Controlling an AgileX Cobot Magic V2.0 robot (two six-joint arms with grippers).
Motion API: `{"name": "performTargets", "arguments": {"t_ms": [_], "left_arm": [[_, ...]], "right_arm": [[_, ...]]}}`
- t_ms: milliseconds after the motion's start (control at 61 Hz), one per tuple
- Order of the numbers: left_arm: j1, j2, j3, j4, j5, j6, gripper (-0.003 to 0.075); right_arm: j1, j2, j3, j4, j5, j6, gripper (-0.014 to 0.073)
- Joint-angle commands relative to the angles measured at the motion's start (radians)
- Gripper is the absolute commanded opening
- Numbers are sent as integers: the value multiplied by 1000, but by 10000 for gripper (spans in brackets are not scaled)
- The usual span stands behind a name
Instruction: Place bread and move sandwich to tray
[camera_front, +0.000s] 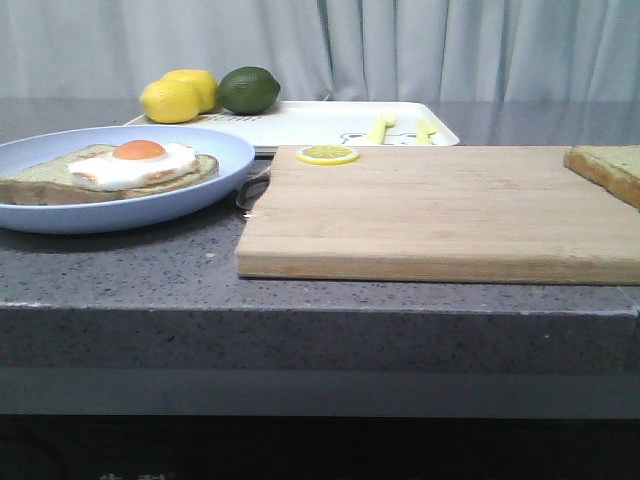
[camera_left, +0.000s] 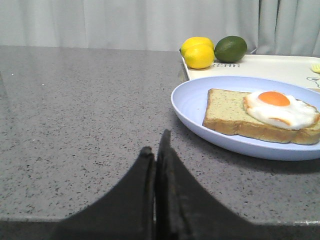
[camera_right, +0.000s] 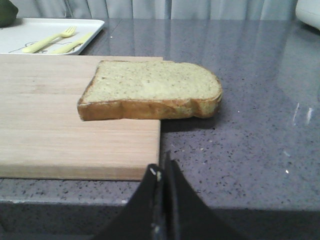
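Observation:
The sandwich (camera_front: 130, 168), a bread slice with a fried egg, lies on the pale-blue plate (camera_front: 200, 195) at the left; it also shows in the left wrist view (camera_left: 240, 115). The plain bread (camera_right: 150, 89) lies half on the right end of the wooden cutting board (camera_right: 60, 125), overhanging its edge; its corner shows at the front view's right edge (camera_front: 610, 168). The white tray (camera_front: 320, 125) stands behind the board. My left gripper (camera_left: 157, 145) is shut and empty, low over the counter near the plate. My right gripper (camera_right: 162, 167) is shut and empty, before the bread.
Two lemons (camera_front: 180, 96) and an avocado (camera_front: 248, 89) sit at the tray's far left corner. A lemon slice (camera_front: 327, 154) lies on the board's back edge. A yellow fork and knife (camera_right: 55, 41) lie in the tray. The counter's front edge is close to both grippers.

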Motion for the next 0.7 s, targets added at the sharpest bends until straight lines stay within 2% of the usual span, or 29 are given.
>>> {"name": "performTargets", "arguments": {"t_ms": [0,164,344,491,688], "left_arm": [[4,-3,11,-3,-89,-8,-19],[4,-3,11,-3,-89,-8,-19],[4,-3,11,-3,-110,-8,-19],[4,-3,11,-173,-187,-14,-19],[4,-3,7,-173,-313,-14,-19]], "right_arm": [[-6,-20,-3,-7,-95,-2,-85],[-6,-20,-3,-1,-94,-2,-85],[-6,-20,-3,125,-105,-2,-85],[-5,-20,-5,150,-124,-2,-85],[-5,-20,-95,146,-117,-2,-85]]}}
